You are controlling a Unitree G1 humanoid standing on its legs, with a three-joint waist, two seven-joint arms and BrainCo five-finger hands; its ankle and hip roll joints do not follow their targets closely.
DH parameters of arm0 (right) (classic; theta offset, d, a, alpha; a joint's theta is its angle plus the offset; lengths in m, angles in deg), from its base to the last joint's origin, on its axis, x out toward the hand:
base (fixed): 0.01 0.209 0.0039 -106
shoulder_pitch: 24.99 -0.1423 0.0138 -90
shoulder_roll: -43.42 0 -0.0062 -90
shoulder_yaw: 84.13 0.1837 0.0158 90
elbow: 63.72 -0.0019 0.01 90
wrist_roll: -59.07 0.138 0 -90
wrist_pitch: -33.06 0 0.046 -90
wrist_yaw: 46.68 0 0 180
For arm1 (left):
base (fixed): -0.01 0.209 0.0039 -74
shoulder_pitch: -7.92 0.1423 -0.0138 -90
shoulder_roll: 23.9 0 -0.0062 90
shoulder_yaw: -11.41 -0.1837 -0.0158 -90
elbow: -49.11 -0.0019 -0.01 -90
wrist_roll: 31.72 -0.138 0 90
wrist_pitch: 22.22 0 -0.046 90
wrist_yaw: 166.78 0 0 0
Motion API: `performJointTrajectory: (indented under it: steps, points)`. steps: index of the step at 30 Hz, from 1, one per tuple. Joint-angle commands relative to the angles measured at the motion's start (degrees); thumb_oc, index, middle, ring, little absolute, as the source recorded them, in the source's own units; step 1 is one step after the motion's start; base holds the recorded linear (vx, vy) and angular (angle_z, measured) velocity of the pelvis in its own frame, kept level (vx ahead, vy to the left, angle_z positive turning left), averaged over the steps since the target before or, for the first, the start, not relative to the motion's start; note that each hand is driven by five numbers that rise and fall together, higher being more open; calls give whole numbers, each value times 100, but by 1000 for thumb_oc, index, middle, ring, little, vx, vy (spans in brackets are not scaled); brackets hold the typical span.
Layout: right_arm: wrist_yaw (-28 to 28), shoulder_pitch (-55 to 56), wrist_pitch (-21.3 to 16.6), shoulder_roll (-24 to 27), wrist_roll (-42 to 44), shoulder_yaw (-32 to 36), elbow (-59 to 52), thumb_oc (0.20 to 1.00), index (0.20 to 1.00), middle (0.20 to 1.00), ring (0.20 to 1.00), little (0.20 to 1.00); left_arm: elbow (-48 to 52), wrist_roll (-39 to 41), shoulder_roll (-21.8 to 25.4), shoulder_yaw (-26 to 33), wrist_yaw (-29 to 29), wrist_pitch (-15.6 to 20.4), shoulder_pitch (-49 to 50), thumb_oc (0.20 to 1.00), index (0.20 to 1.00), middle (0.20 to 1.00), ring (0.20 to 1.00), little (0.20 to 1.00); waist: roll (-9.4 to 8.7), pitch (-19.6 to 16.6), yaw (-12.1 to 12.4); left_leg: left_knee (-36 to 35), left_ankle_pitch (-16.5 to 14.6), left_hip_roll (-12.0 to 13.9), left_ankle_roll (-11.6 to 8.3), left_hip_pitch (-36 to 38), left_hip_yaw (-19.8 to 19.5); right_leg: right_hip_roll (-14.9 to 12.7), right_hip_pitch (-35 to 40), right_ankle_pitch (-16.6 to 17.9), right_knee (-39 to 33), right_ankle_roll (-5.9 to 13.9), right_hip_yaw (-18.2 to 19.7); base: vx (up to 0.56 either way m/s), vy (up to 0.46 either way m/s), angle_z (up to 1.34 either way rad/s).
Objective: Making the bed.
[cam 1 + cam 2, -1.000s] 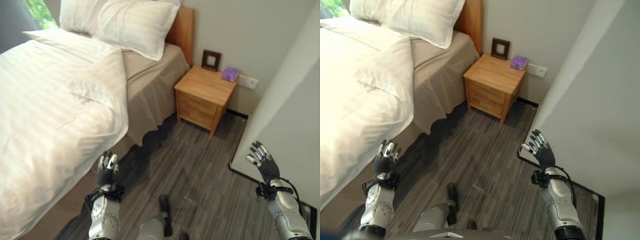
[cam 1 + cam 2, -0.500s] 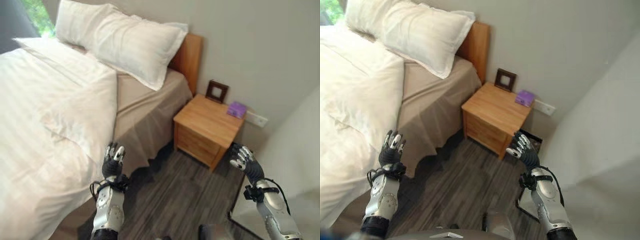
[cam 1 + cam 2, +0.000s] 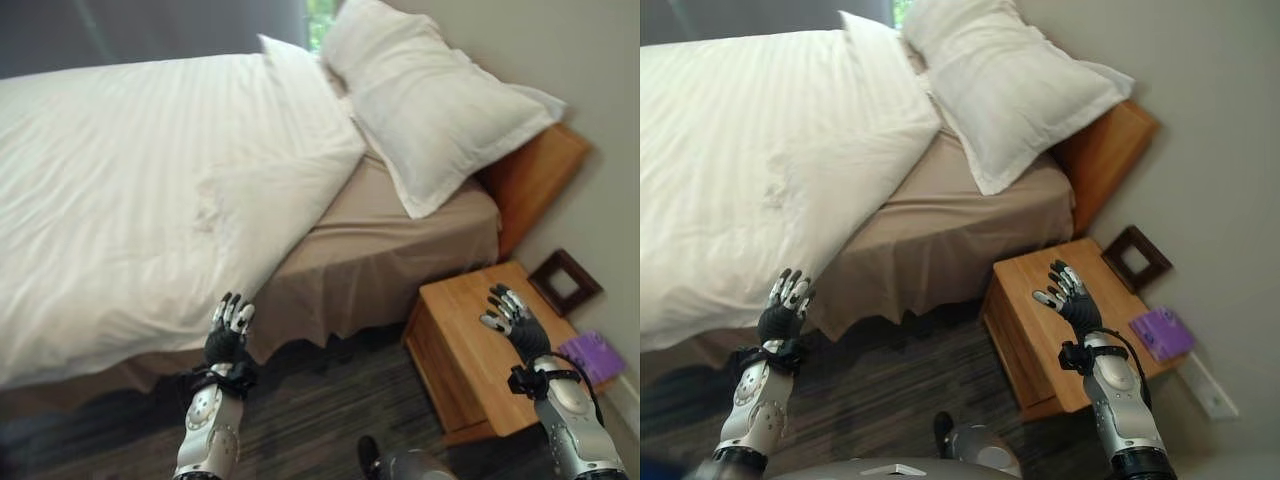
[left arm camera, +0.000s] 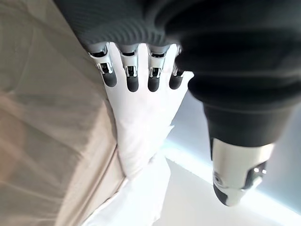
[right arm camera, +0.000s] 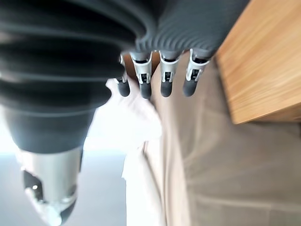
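Bed-making at an early stage, read from left to right. The white duvet (image 3: 130,190) covers most of the bed (image 3: 400,260), but its near corner is turned back and rumpled, and the beige sheet (image 3: 390,225) lies bare between that corner and the headboard (image 3: 530,180). The left robot hand (image 3: 228,330) is raised in front of the bed's near edge, fingers straight and spread, holding nothing and not yet touching the duvet. Two white pillows (image 3: 430,110) lean at the head of the bed, apparently unsorted. The right robot hand (image 3: 512,318), likewise wide and empty, hovers over the wooden nightstand (image 3: 465,340), which carries a picture frame (image 3: 565,282) and a purple box (image 3: 592,355). Judged remaining: pulling the duvet up flat and squaring the pillows
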Motion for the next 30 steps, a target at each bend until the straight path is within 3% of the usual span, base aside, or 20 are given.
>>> performJointTrajectory:
  steps: [1, 2, 3, 4, 5, 11, 23, 25, 26, 29, 30]
  points:
    - [57, 74, -426, 248, 236, 106, -588, 1000, 1000, 1000, 1000, 1000, 243, 11, 202, 61, -85, 330, -405, 1000, 1000, 1000, 1000, 1000, -7, 74, -160, 80, 1053, 149, 119, -404, 711, -688, 332, 563, -620, 639, 297, 32, -248, 129]
    - [128, 201, -421, 255, 132, 209, -637, 1000, 1000, 1000, 1000, 1000, 191, 122, 207, -14, -149, 255, -524, 1000, 1000, 1000, 1000, 1000, 12, -13, -399, -465, 1029, 634, 68, -352, 2382, -845, 482, 497, -759, 617, -228, 40, -249, 102]
    - [129, 205, -421, 255, 131, 209, -639, 1000, 1000, 1000, 1000, 1000, 191, 123, 206, -15, -149, 255, -521, 1000, 1000, 1000, 1000, 1000, 12, -15, -394, -496, 1040, 632, 66, -329, 2390, -846, 492, 499, -769, 617, -224, 20, -143, 196]
    - [126, 289, -412, 220, 131, 264, -703, 1000, 1000, 1000, 1000, 1000, 143, 90, 241, -56, -153, 239, -565, 1000, 1000, 1000, 1000, 1000, 69, -81, -487, -759, 1090, 608, 30, -321, 2885, -865, 558, 497, -871, 615, -402, 53, -12, 181]
    - [110, 406, -432, 129, 146, 282, -781, 1000, 1000, 1000, 1000, 1000, 102, -57, 309, -56, -107, 265, -557, 1000, 1000, 1000, 1000, 1000, 188, -145, -540, -1028, 1022, 460, 49, -300, 3062, -833, 599, 443, -859, 631, -538, 50, -11, 164]
    - [54, 533, -373, 7, 169, 251, -828, 1000, 1000, 1000, 1000, 1000, 48, -133, 368, 130, -84, 266, -453, 1000, 1000, 1000, 1000, 1000, 359, -315, -688, -1781, 1005, 286, 48, 90, 3046, -771, 706, 413, -1183, 675, -715, 44, 39, 40]
    - [-43, 344, -228, -3, 60, -147, -886, 1000, 1000, 1000, 1000, 1000, -131, -198, 293, 332, 95, 243, -146, 1000, 1000, 1000, 1000, 1000, 434, -210, -520, -1803, 817, 151, 192, 223, 2961, -881, 662, 377, -964, 768, -622, 3, 83, -6]
    - [-16, 255, -225, 1, 38, -202, -877, 1000, 1000, 1000, 1000, 1000, -114, -242, 291, 316, 155, 263, -161, 1000, 1000, 1000, 1000, 1000, 418, -131, -488, -1793, 781, 132, 245, 220, 2941, -888, 490, 349, -611, 793, -564, -66, 100, -5]
    - [30, 96, -240, 4, -5, -274, -890, 1000, 1000, 1000, 1000, 1000, -90, -343, 360, 290, 261, 311, -232, 1000, 1000, 1000, 1000, 1000, 412, 26, -434, -1749, 719, 113, 338, 231, 2956, -887, 155, 349, -24, 896, -573, -107, 110, -8]
    - [4, -9, -267, -42, 10, -339, -851, 1000, 1000, 1000, 1000, 1000, -29, -360, 495, 328, 161, 307, -213, 1000, 1000, 1000, 1000, 1000, 419, 189, -387, -1659, 655, 94, 405, 233, 2927, -899, -251, 513, 858, 1099, -519, -50, 86, -18]
    - [-13, -38, -260, -53, 27, -356, -837, 1000, 1000, 1000, 1000, 1000, -48, -372, 519, 347, 189, 320, -212, 1000, 1000, 1000, 1000, 1000, 415, 200, -406, -1677, 629, 69, 398, 264, 2873, -874, -344, 573, 773, 1087, -453, 78, 34, -14]
